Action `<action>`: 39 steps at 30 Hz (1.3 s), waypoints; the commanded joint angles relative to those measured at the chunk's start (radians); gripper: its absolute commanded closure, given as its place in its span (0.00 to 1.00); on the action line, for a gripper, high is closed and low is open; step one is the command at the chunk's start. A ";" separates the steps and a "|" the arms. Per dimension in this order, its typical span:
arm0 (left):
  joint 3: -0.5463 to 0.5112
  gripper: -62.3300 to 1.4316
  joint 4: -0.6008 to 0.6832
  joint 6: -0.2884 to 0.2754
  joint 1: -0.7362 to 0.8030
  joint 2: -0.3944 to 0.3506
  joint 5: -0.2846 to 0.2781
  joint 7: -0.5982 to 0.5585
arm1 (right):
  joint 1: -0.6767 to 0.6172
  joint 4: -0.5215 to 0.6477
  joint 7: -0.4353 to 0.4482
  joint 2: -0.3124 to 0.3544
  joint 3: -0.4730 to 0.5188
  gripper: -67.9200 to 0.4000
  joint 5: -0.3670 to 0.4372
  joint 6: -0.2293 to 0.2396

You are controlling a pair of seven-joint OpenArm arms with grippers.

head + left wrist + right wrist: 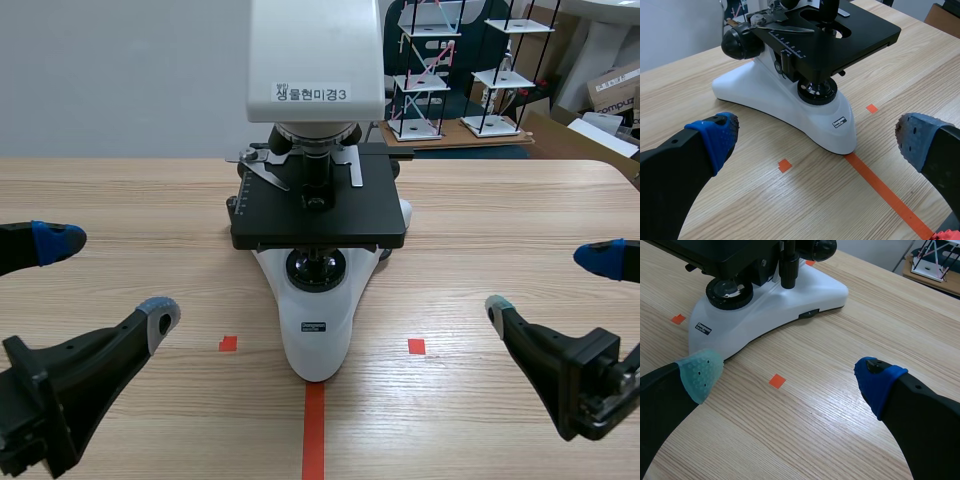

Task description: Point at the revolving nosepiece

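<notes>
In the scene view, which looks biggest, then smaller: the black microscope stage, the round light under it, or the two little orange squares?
1. black stage
2. round light
3. left orange square and right orange square: these two look alike, so they tie.

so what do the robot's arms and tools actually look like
Both arms are matte black. The left tool and the right tool look alike. Each has two thick, curved black fingers that taper toward the tip. Each finger ends in a soft dotted pad: one blue pad and one grey-green pad per tool.
</notes>
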 commanded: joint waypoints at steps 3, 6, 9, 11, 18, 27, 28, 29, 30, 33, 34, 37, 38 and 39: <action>0.000 0.00 0.006 -0.002 0.000 0.005 -0.006 -0.011 | 0.000 0.016 0.018 0.008 0.009 0.15 0.007 -0.003; 0.000 0.00 0.006 -0.002 0.000 0.005 -0.006 -0.011 | 0.000 0.016 0.018 0.008 0.009 0.15 0.007 -0.003; 0.000 0.00 0.006 -0.002 0.000 0.005 -0.006 -0.011 | 0.000 0.016 0.018 0.008 0.009 0.15 0.007 -0.003; 0.000 0.00 0.006 -0.002 0.000 0.005 -0.006 -0.011 | 0.000 0.016 0.018 0.008 0.009 0.15 0.007 -0.003; 0.000 0.00 0.006 -0.002 0.000 0.005 -0.006 -0.011 | 0.002 0.016 0.048 0.008 0.009 0.52 0.007 -0.004; 0.000 0.00 0.006 -0.002 0.000 0.005 -0.006 -0.011 | 0.109 0.012 0.087 0.008 0.008 0.99 0.006 -0.019; 0.000 0.00 0.006 -0.002 0.000 0.005 -0.006 -0.011 | 0.130 0.008 0.093 0.008 0.008 0.99 0.006 -0.019; 0.000 0.00 0.006 -0.002 0.000 0.005 -0.006 -0.011 | 0.154 0.002 0.100 0.008 0.008 0.99 0.006 -0.019; 0.000 0.00 0.006 -0.002 0.000 0.005 -0.006 -0.011 | 0.183 -0.008 0.107 0.008 0.005 0.99 0.006 -0.019; 0.000 0.00 0.006 -0.002 0.000 0.005 -0.006 -0.011 | 0.266 -0.041 0.108 0.008 -0.010 0.99 0.002 -0.018; 0.000 0.00 0.006 -0.002 0.000 0.005 -0.006 -0.011 | 0.298 -0.057 0.109 0.008 -0.020 0.99 -0.006 -0.015; 0.000 0.00 0.006 -0.002 0.000 0.005 -0.006 -0.011 | 0.384 -0.111 0.110 0.008 -0.056 0.99 -0.032 -0.003; 0.000 0.00 0.006 -0.002 0.000 0.005 -0.006 -0.011 | 0.413 -0.132 0.113 0.008 -0.070 0.99 -0.042 0.010; 0.000 0.00 0.006 -0.002 0.000 0.005 -0.006 -0.011 | 0.441 -0.153 0.120 0.008 -0.084 0.99 -0.053 0.024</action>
